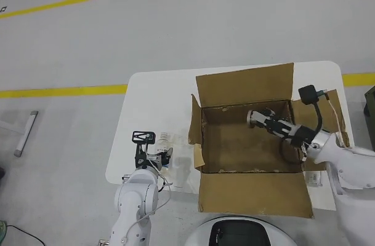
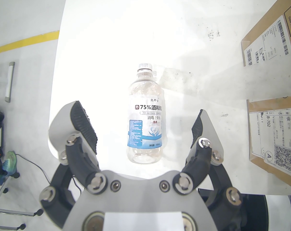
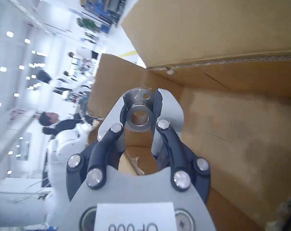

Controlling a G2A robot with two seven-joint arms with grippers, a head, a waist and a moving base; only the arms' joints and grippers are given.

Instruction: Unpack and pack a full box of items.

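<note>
You've got the white round-cornered table (image 1: 153, 98) on pale grey floor, with 1 yellow painted stripe (image 1: 58, 91) meeting it on both sides. A short grey metal bar (image 1: 26, 132) lies well off its edge, and a teal shoe (image 2: 8, 163) sits nearer you.

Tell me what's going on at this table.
The robot is working with an open box. Its right gripper is inside the box, jaws closed on a metal part. Its left gripper hovers with jaws open on either side of a bottle, which lies on the table beside the box.
</note>
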